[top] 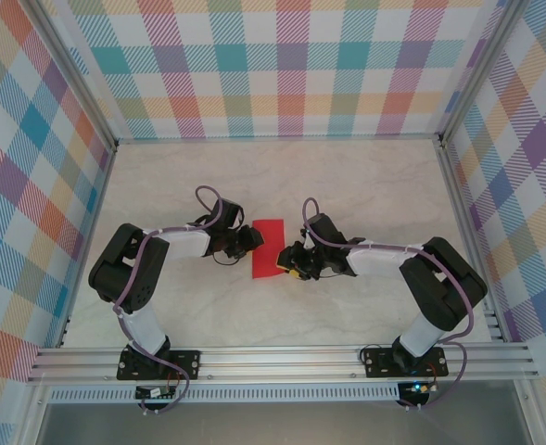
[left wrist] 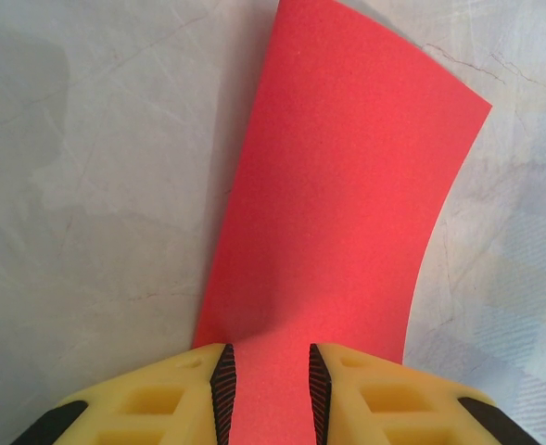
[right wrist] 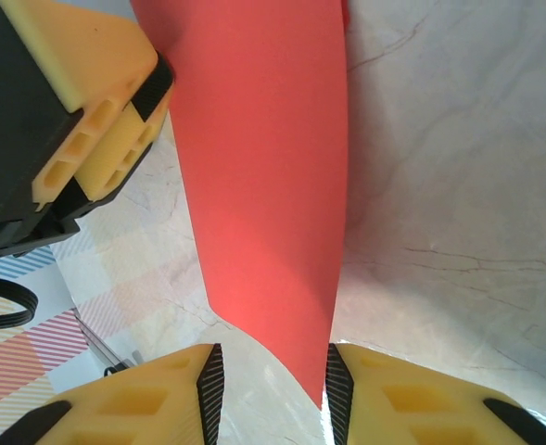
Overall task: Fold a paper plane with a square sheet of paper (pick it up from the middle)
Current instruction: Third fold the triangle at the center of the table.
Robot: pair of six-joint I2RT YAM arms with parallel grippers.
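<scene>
- left gripper (left wrist: 270, 394): jaws part open, pads (left wrist: 222, 389) well apart. Red shows flat across the gap and one long edge runs under its left finger. It sits over the sheet's near end; I see no pinch.
- right gripper (right wrist: 273, 399): jaws also part open, with desk visible in the gap. The sheet's pointed corner lies just inside its right-hand pad (right wrist: 337, 399). No clamp visible.
- sheet of paper (left wrist: 337, 204): between the two grippers, running straight ahead from each. From above it reads as a narrow red rectangle, with one gripper at each long side.
- Handling, my read: thin, light and floppy. It bows and throws a shadow beside it, so part of it is off the surface. Any stray squeeze leaves a permanent crease. It probably skates if pushed flat.
- Where to hold: a shallow bite on a raised edge or the bowed middle. The flat parts give the pads nothing to get under.
- desk (left wrist: 87, 185): pale, marbled, smooth and flat under both grippers, so low friction for paper.
- Room: plaid walls (top: 291, 65) on three sides, well clear ahead and to either side of the grippers. An aluminium rail (top: 282, 362) runs behind them at the bases.
</scene>
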